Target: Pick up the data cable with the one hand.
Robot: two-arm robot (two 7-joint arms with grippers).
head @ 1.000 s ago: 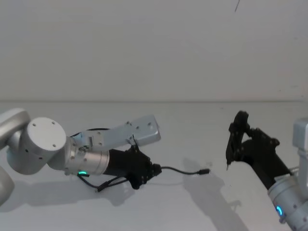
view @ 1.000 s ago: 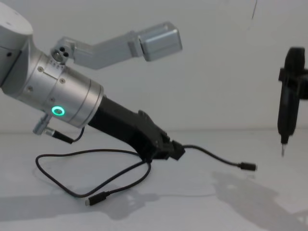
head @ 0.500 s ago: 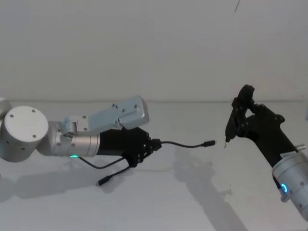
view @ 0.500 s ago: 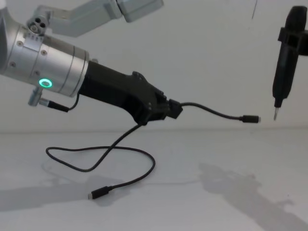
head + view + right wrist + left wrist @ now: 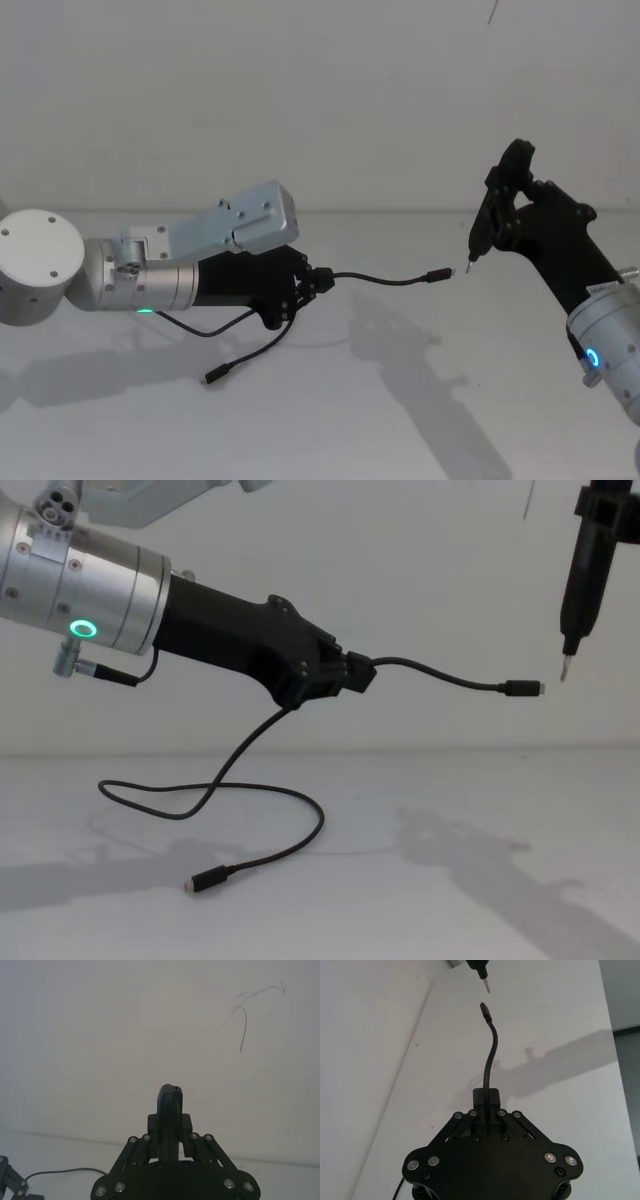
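My left gripper [image 5: 312,283] is shut on the data cable [image 5: 385,279], held in the air above the white table. The short free end juts out level, and its plug [image 5: 522,688] hangs close to the pin tip of a slim black rod tool [image 5: 585,565]. My right gripper [image 5: 170,1132] is shut on that tool, raised at the right. The rest of the data cable [image 5: 250,750] droops from the left gripper [image 5: 360,672], loops on the table and ends in a second plug [image 5: 205,881]. In the left wrist view the cable [image 5: 490,1060] rises from the left gripper [image 5: 485,1097] toward the tool tip [image 5: 485,980].
The white table [image 5: 400,400] runs back to a plain white wall [image 5: 320,100]. A short black lead [image 5: 100,670] hangs off the left arm's silver wrist beside the green ring [image 5: 80,630]. Open room lies between the two arms.
The left gripper has risen with the cable, lifting more of it off the table. Its free plug now sits nearer the tool's tip. The right arm has moved up slightly.
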